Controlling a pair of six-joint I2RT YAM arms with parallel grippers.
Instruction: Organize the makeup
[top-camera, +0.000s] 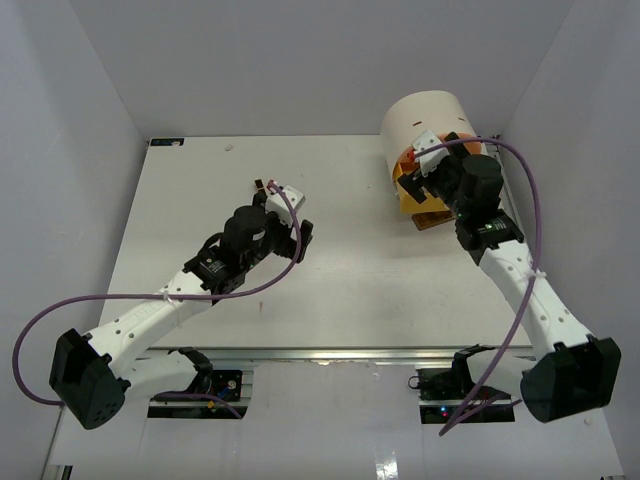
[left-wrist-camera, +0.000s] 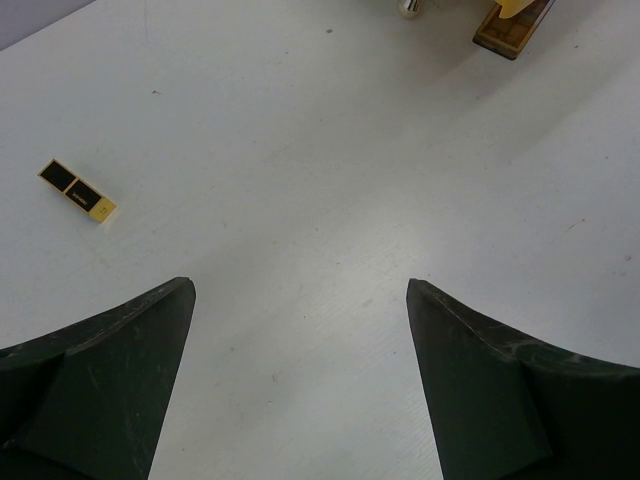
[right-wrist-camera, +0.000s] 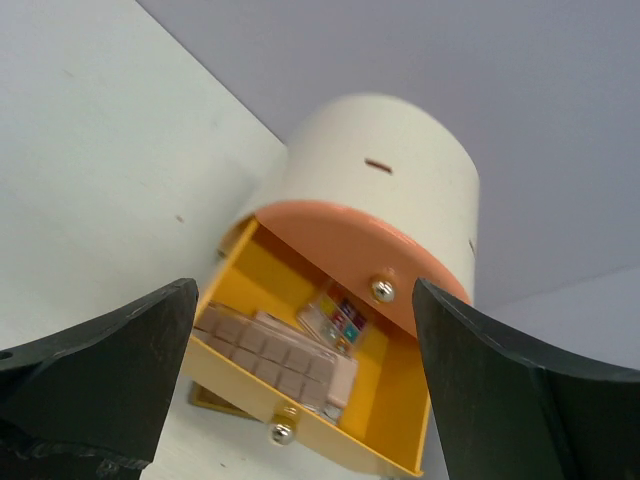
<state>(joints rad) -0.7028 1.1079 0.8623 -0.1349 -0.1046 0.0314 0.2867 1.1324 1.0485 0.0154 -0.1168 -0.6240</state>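
1. Left claw (left-wrist-camera: 298, 290) is spread wide and holds nothing, over the table (left-wrist-camera: 330, 150).
2. Lipstick tube (left-wrist-camera: 77, 193) lies flat on the table, well apart from it.
3. Right claw (right-wrist-camera: 304, 290) is wide apart, empty, facing the open yellow drawer (right-wrist-camera: 390, 400).
4. Tan palette (right-wrist-camera: 262, 350) and multicoloured palette (right-wrist-camera: 338, 318) lie inside that drawer of the round cream unit (right-wrist-camera: 380, 170).

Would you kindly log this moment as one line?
left pincer: open, above table | right pincer: open, facing yellow drawer | drawer: open, palettes inside | lipstick: on table
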